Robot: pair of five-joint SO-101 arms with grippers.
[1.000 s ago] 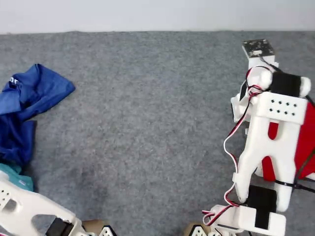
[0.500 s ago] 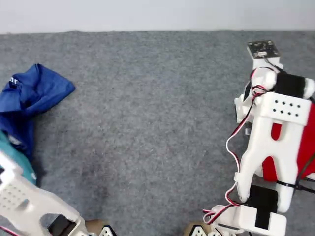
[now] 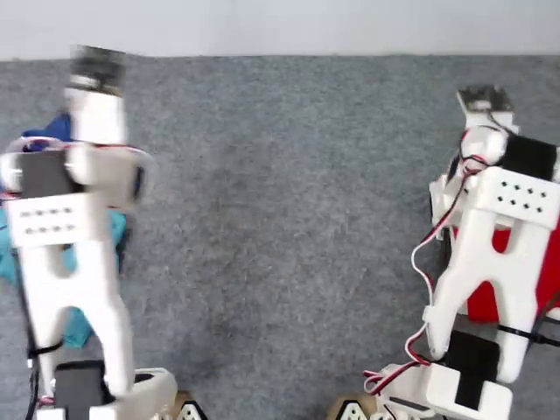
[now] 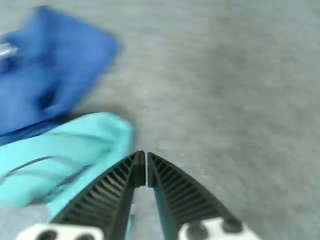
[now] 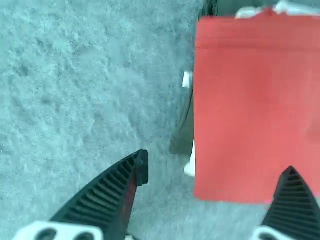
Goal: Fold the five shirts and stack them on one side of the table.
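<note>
I am watching the left gripper [image 4: 141, 160] hanging over the right edge of the crumpled turquoise cloth shirt [image 4: 60, 155], its jaws pressed together with nothing between them. The crumpled royal-blue cloth shirt [image 4: 55, 70] is lying just beyond, touching or overlapping the turquoise one. Both are sitting at the left side of the grey felt-like table covering [image 3: 280, 175].

The right gripper [image 5: 216, 165] is hovering with its jaws spread wide and empty, one on either side of the near left corner of the flat folded red cloth shirt [image 5: 245, 100] at the right side of the table. Pale and dark edges [image 5: 186, 130] are showing along that shirt's side; I cannot tell what they are.

My worries from here:
- If I am lowering the left jaws without opening them, they are only going to push the turquoise fabric along the felt and bunch it further.
- With the two loose shirts lying so close, a deep bite is likely to be catching blue cloth too and dragging both.
- The felt looks grippy, so a shirt pulled across it may be rolling under itself rather than spreading.
- Any drop of the right arm is risking a nudge that skews the red fold.
</note>
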